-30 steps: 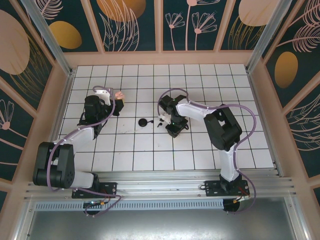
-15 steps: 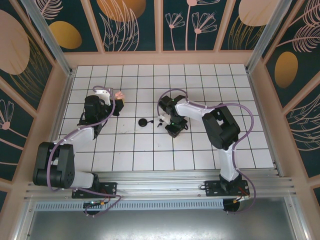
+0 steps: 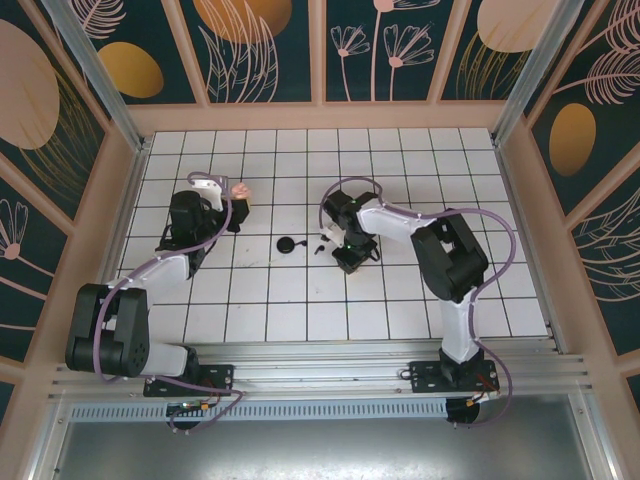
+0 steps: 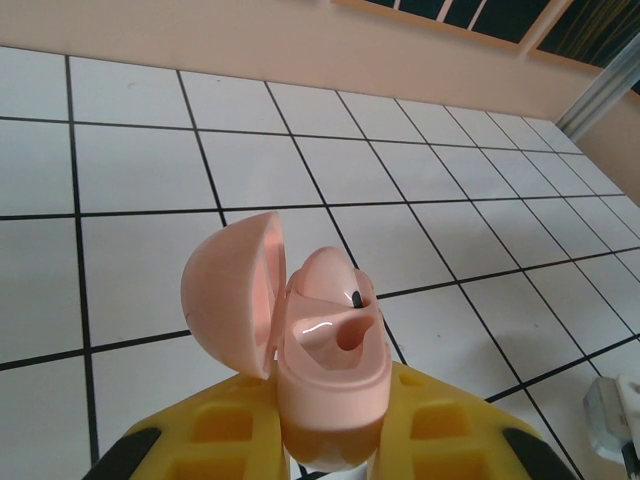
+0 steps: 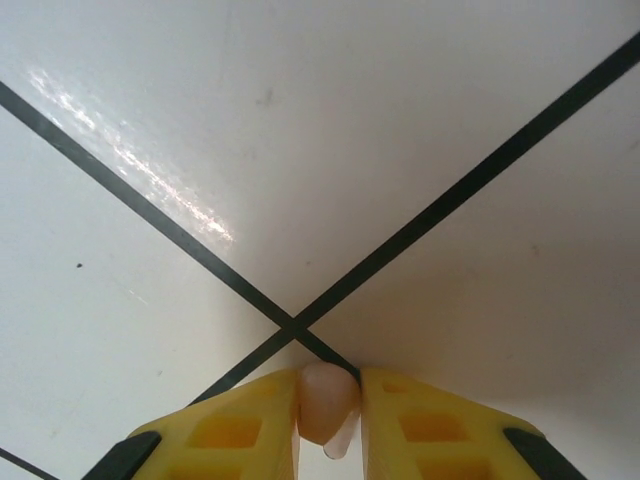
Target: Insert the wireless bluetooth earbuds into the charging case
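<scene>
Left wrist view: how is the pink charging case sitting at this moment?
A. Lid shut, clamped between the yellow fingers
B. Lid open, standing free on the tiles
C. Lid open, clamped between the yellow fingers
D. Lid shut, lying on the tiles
C: the charging case is pinched in the left gripper, and its lid is swung open to one side.

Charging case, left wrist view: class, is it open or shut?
Open. The charging case has its lid swung aside, baring the inner well.
</scene>
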Motion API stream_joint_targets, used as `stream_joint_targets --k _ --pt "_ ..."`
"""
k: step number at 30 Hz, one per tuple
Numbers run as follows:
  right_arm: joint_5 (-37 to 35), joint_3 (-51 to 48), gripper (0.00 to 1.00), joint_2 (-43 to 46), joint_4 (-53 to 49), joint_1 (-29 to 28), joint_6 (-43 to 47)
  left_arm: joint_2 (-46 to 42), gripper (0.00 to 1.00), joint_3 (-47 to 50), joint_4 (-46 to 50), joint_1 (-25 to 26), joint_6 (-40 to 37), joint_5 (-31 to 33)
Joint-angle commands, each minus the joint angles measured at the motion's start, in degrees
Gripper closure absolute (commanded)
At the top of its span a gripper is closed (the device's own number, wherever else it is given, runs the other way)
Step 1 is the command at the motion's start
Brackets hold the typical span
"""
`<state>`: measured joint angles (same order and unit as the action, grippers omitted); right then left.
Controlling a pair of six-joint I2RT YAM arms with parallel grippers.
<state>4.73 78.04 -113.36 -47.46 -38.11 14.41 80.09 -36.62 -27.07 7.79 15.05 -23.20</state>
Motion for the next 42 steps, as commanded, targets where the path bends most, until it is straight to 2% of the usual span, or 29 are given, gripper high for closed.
stream_joint_targets --k 1,4,11,16,20,29,42 --pt "4.35 -4.42 0.79 6.81 8.82 2.08 -4.04 -0.33 0.95 1.48 -4.92 1.72 -0.72 -1.7" --pt "7.06 -10.06 0.79 12.2 16.32 3.44 -8.06 0.22 0.95 3.28 -9.33 3.71 -0.44 -3.31" --pt "10.29 -22.9 0.79 24.59 35.46 4.4 -18.21 4.76 0.95 8.22 -27.85 9.92 -0.82 -8.61" --pt "10.39 -28.45 0.79 31.8 44.44 4.66 -23.66 10.69 0.96 8.81 -40.31 14.5 -3.89 -13.45" --pt "9.7 -32.08 0.79 36.87 49.71 4.74 -26.24 15.88 0.95 7.65 -46.42 17.44 -5.61 -16.11" --pt "8.28 -35.21 0.78 45.46 53.91 4.72 -27.37 22.42 0.95 2.77 -47.61 22.14 -7.8 -18.21" --pt "9.16 -30.48 0.79 45.23 53.53 2.98 -24.81 25.4 0.96 -2.73 -45.1 24.55 -7.4 -18.28"
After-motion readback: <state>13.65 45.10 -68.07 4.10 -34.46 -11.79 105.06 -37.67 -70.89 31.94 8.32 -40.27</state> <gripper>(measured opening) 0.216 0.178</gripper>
